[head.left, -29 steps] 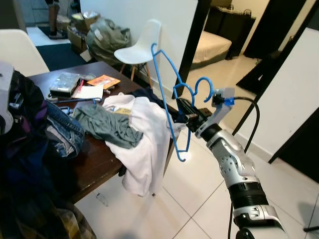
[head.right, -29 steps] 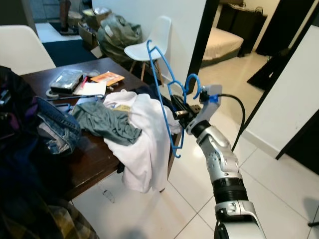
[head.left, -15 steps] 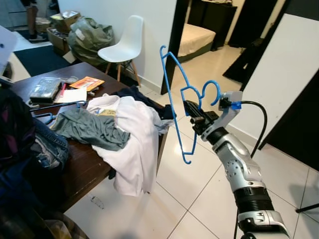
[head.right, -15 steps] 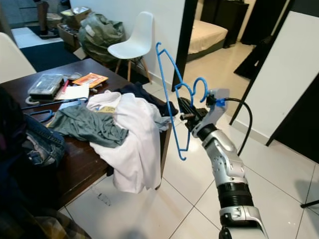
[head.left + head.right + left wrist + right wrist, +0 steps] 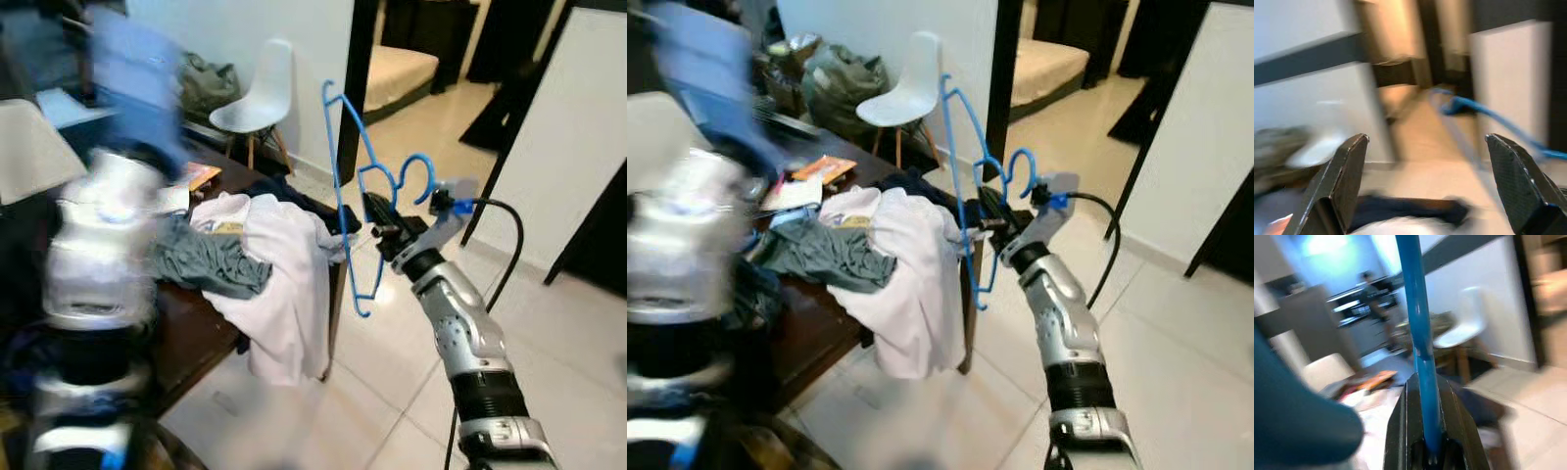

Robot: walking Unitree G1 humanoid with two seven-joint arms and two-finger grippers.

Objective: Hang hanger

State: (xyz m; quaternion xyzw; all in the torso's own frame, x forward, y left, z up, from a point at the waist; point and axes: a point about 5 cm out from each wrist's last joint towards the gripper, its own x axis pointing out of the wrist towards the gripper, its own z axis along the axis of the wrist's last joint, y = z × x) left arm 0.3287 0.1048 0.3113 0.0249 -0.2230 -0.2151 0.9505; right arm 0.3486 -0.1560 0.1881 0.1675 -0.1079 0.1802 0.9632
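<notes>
Right wrist view looks straight along the right gripper (image 5: pixel 1427 450), whose two black fingers are clamped on a bar of the blue hanger (image 5: pixel 1418 333) that runs up between them. Seen from the head, this gripper (image 5: pixel 377 217) is raised over open tiled floor (image 5: pixel 392 343), holding the hanger (image 5: pixel 353 196) upright in the air, its hook (image 5: pixel 416 171) curling just above the wrist and its long frame reaching above and below the fingers, clear of everything around it. Just beside the hanger's lower end, on the left, the white garment (image 5: pixel 284 274) droops over the corner edge of the dark wooden table (image 5: pixel 186 333), with a grey-green garment (image 5: pixel 211 259) lying further onto the tabletop. Near the camera on the left, the left arm (image 5: pixel 98 294) is a blurred silver mass; in its wrist view the left gripper (image 5: pixel 1435 186) stands with its fingers (image 5: pixel 1339 181) spread wide and nothing between them. Beyond the hanger stand a white chair (image 5: pixel 260 93) against the wall and a dark door frame (image 5: pixel 353 78), and farther off the doorway opens into a room with a bed (image 5: pixel 402 73); tiled floor lies open to the right of the gripper up to a white panel (image 5: pixel 568 127).
</notes>
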